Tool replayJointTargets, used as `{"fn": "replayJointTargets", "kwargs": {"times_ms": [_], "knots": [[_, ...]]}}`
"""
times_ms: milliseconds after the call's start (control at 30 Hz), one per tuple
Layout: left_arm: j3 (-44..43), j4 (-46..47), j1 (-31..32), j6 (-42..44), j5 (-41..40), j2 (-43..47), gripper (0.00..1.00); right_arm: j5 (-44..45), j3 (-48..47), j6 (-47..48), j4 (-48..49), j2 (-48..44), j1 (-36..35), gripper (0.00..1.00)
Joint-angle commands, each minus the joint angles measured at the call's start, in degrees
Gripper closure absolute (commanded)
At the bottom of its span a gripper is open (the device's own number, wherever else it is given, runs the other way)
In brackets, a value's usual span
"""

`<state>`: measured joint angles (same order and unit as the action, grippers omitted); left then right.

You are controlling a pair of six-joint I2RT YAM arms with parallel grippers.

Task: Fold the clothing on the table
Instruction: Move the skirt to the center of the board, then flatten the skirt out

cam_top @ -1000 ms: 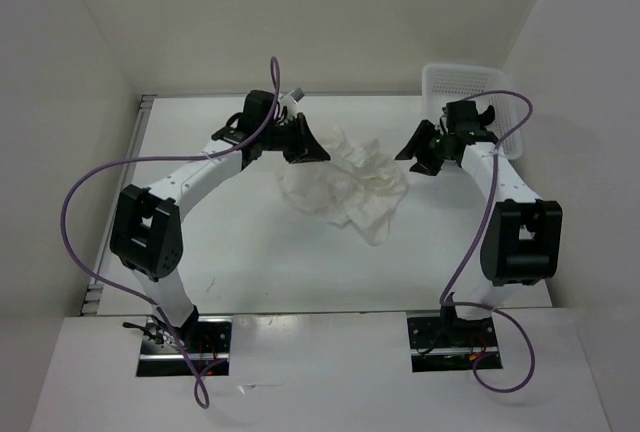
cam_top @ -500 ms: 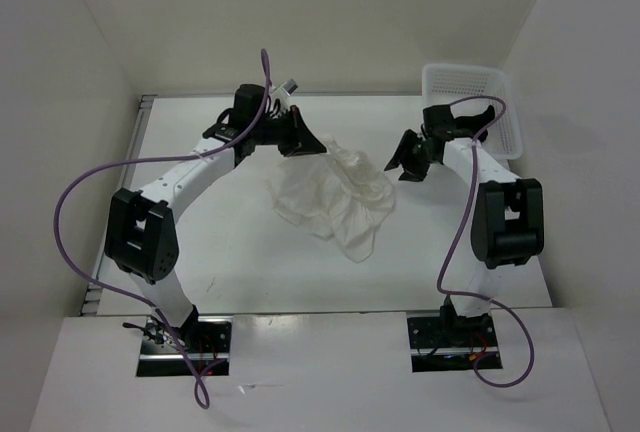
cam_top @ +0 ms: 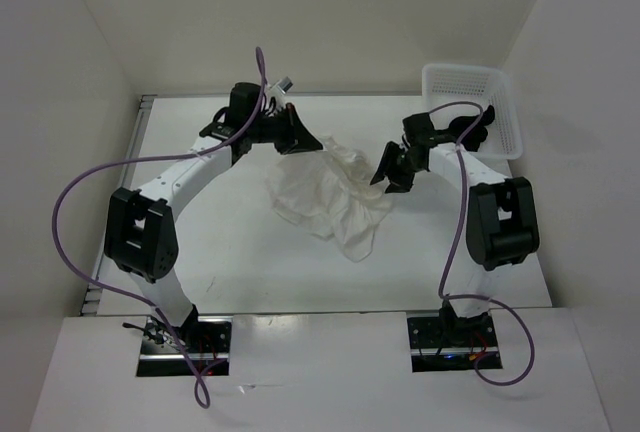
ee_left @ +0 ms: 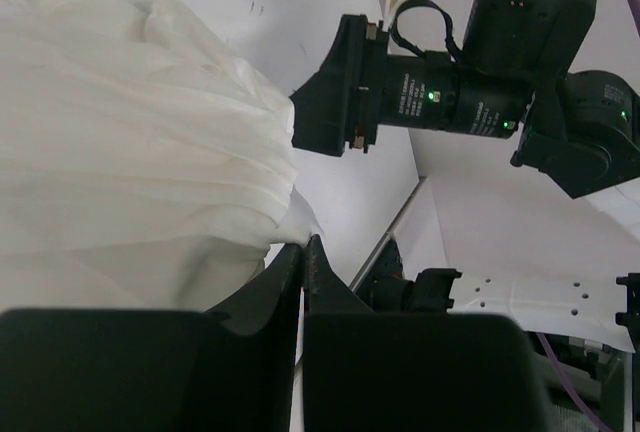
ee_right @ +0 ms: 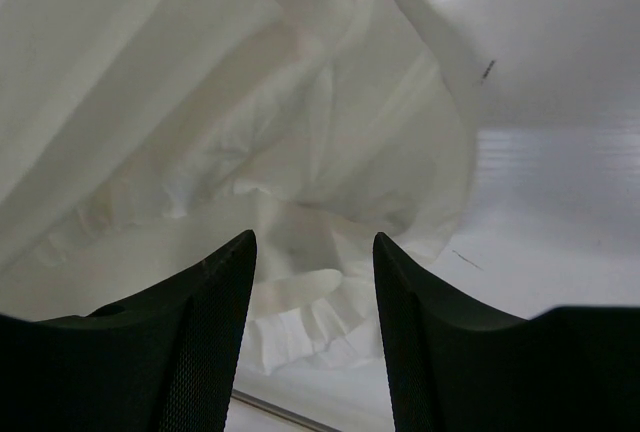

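Left gripper (ee_left: 303, 247): the two black fingers are pressed flat together with no gap. A bunched edge of the white garment of thin, wrinkly fabric (cam_top: 335, 197) runs down into the fingertips and is pinched there. From that pinch the cloth fans away in soft pleats, and its gripped corner is lifted higher than the rest.

Right gripper (ee_right: 312, 242): the jaws stand partly apart, roughly half spread, with nothing clamped between them. The textured black fingers (ee_right: 215, 322) hover just above the garment's rumpled edge, and a frilled fold of it lies in the gap below them. Whether the tips touch the cloth cannot be told.

The garment lies crumpled between the two grippers, nearer edge trailing towards the arm bases, on the large flat white tabletop (cam_top: 230, 242). The two grippers face each other across the cloth.

Beyond the right gripper, on its outer side, a white plastic mesh basket (cam_top: 500, 92) sits at the far corner, apart from the garment.
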<state>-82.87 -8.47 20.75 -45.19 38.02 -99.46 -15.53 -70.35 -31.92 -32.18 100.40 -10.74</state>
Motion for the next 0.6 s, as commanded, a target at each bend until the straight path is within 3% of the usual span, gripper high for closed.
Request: {"fn": "replayJointTargets", "kwargs": {"times_ms": [0,200,567], "knots": [[-1.4,3.2,-1.2,0.5,1.2,-1.1,1.0,2.0,1.4,1.3,-2.4,-3.5,-0.3,0.44],[-1.4,3.2,-2.8,0.5,0.7,-2.4,1.0,3.7,3.1,1.9,-3.5,-8.0,-0.9,0.44],[-2.5,3.2,-2.8,0.5,0.7,-2.9,1.0,3.7,4.8,0.6,-0.4,-4.6,-3.1,0.44]]}}
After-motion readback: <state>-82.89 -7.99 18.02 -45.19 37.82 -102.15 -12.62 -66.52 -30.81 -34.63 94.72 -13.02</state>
